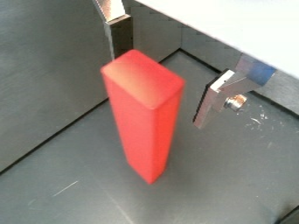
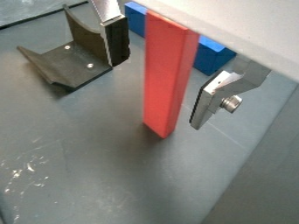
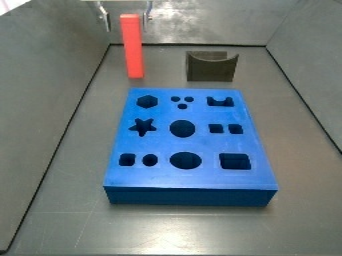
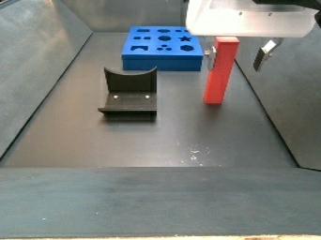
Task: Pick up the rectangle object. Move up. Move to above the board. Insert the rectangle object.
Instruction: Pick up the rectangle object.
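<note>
One tall, plain red-orange rectangular bar (image 1: 145,114) (image 2: 167,77) (image 3: 131,46) (image 4: 222,71), standing upright on the dark grey tabletop (image 4: 163,141), beyond the far edge of the thick blue slab with dark shaped cut-outs (image 3: 187,140) (image 4: 163,45). One dark L-shaped fixture (image 3: 210,66) (image 4: 128,94) beside the bar. Gripper (image 1: 170,66) (image 2: 176,61) above the bar, jaws spread wide, silver fingers (image 1: 215,96) (image 2: 218,98) flanking the bar's upper part without touching.

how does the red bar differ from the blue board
The rectangle object is plain red-orange and stands upright on the floor; the board is blue, lies flat and has many dark shaped cut-outs. The open gripper straddles the rectangle object, not the board. Both are rectangular blocks.
</note>
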Tool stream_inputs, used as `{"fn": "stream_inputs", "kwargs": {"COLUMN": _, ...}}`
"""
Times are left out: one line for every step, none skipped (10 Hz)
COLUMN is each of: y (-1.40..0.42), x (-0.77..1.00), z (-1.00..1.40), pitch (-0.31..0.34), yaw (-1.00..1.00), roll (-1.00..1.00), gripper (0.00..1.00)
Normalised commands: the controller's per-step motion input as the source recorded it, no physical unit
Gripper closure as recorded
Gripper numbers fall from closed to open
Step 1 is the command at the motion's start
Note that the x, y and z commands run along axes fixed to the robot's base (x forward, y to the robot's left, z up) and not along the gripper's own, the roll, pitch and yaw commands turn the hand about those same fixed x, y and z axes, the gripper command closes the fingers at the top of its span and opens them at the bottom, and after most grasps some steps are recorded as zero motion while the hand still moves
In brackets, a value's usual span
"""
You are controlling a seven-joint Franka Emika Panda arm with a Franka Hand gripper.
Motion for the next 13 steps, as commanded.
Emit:
{"fn": "stream_inputs", "kwargs": {"y": -0.20, "x": -0.07, "z": 0.00, "pitch": -0.334, "yaw": 0.00, "roll": -0.21, "gripper": 0.00}}
{"fn": "stream_inputs", "kwargs": {"y": -0.23, "x": 0.00, "z": 0.00, "pitch": -0.306, "yaw": 0.00, "roll": -0.19, "gripper": 0.00}}
{"fn": "stream_inputs", "kwargs": {"y": -0.21, "x": 0.00, "z": 0.00, "pitch": -0.289, "yaw": 0.00, "roll": -0.17, "gripper": 0.00}}
{"fn": "stream_inputs", "kwargs": {"y": -0.20, "x": 0.00, "z": 0.00, "pitch": -0.271, "yaw": 0.00, "roll": -0.16, "gripper": 0.00}}
{"fn": "stream_inputs", "kwargs": {"y": -0.17, "x": 0.00, "z": 0.00, "pitch": -0.277, "yaw": 0.00, "roll": -0.17, "gripper": 0.00}}
{"fn": "stream_inputs", "kwargs": {"y": -0.13, "x": -0.06, "z": -0.03, "pitch": -0.211, "yaw": 0.00, "roll": -0.10, "gripper": 0.00}}
{"fn": "stream_inputs", "kwargs": {"y": -0.07, "x": -0.11, "z": -0.04, "pitch": -0.177, "yaw": 0.01, "roll": -0.09, "gripper": 0.00}}
{"fn": "stream_inputs", "kwargs": {"y": -0.07, "x": 0.00, "z": 0.00, "pitch": 0.000, "yaw": 0.00, "roll": 0.00, "gripper": 0.00}}
{"fn": "stream_inputs", "kwargs": {"y": 0.00, "x": 0.00, "z": 0.00, "pitch": 0.000, "yaw": 0.00, "roll": 0.00, "gripper": 1.00}}
{"fn": "stream_inputs", "kwargs": {"y": 0.00, "x": 0.00, "z": 0.00, "pitch": 0.000, "yaw": 0.00, "roll": 0.00, "gripper": 1.00}}
{"fn": "stream_inputs", "kwargs": {"y": 0.00, "x": 0.00, "z": 0.00, "pitch": 0.000, "yaw": 0.00, "roll": 0.00, "gripper": 1.00}}
{"fn": "stream_inputs", "kwargs": {"y": 0.00, "x": 0.00, "z": 0.00, "pitch": 0.000, "yaw": 0.00, "roll": 0.00, "gripper": 1.00}}
{"fn": "stream_inputs", "kwargs": {"y": 0.00, "x": 0.00, "z": 0.00, "pitch": 0.000, "yaw": 0.00, "roll": 0.00, "gripper": 1.00}}
